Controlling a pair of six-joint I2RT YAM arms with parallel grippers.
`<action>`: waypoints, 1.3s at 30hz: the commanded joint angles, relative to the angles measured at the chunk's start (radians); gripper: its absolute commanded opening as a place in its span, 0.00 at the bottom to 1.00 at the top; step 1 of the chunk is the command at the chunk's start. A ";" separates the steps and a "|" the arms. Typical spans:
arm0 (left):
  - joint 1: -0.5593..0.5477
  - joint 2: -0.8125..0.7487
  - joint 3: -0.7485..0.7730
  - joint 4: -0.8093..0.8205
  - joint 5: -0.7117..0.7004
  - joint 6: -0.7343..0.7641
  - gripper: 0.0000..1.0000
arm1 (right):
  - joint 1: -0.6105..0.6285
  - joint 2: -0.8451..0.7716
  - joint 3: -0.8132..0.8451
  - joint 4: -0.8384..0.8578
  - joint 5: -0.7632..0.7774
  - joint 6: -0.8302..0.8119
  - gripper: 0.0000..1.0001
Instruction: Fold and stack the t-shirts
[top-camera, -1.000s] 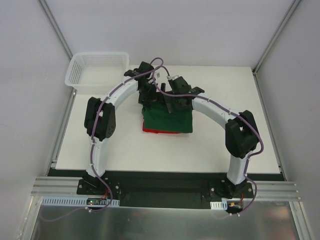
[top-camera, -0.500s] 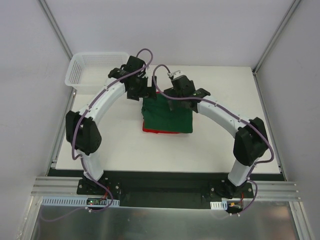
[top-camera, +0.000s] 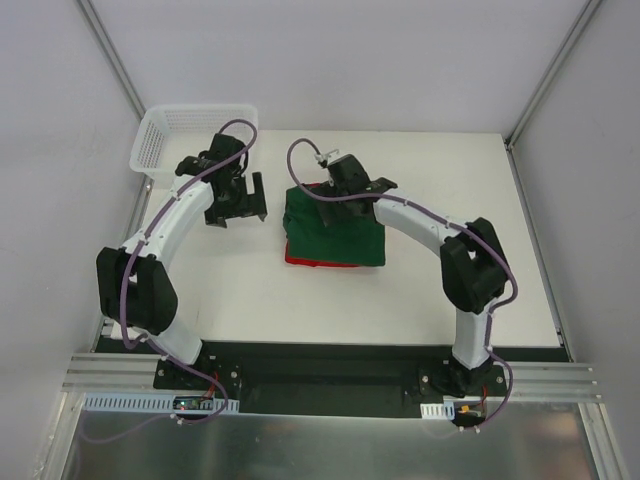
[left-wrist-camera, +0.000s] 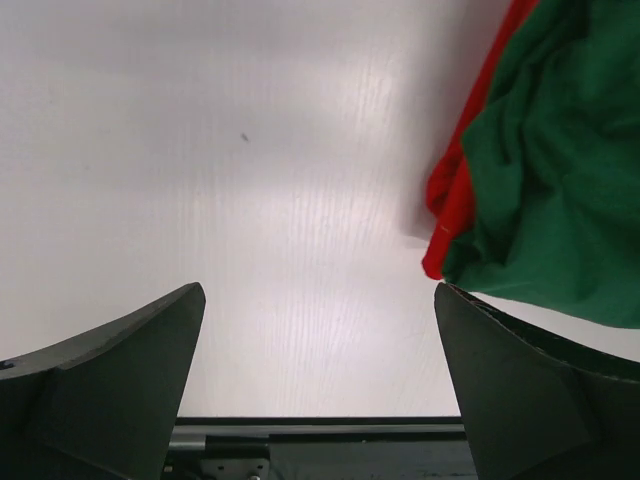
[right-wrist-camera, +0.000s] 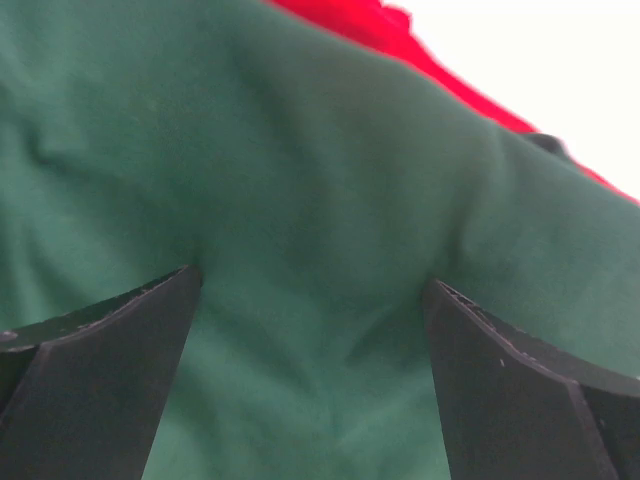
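A folded dark green t-shirt (top-camera: 345, 238) lies on a folded red t-shirt, whose edge (top-camera: 300, 260) peeks out at the near left. In the left wrist view the green shirt (left-wrist-camera: 560, 160) and the red edge (left-wrist-camera: 450, 205) sit at the upper right. My left gripper (top-camera: 238, 212) (left-wrist-camera: 318, 370) hangs open over bare table, left of the stack, with nothing between its fingers. My right gripper (top-camera: 333, 208) (right-wrist-camera: 312, 350) stands open just over the green cloth (right-wrist-camera: 300, 200), close to it and not closed on it. A strip of red (right-wrist-camera: 400, 35) shows beyond.
A white mesh basket (top-camera: 190, 135) stands at the far left corner of the white table (top-camera: 450, 290), just behind the left arm. Grey walls close in the table on three sides. The black base rail (top-camera: 330, 365) runs along the near edge.
The left arm has swung left, away from the stack, to bare table near the basket. The right gripper has shifted left over the green shirt's far part. Both grippers stayed open.
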 joint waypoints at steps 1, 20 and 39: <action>0.045 -0.041 -0.032 -0.027 -0.006 -0.015 0.99 | 0.005 0.060 0.081 0.006 -0.046 -0.020 0.96; 0.070 -0.137 -0.020 -0.045 0.096 -0.001 0.99 | 0.007 0.200 0.529 -0.255 -0.052 -0.046 0.96; 0.066 -0.134 -0.044 -0.047 0.119 -0.001 0.99 | 0.013 0.088 0.325 -0.077 -0.227 -0.059 0.96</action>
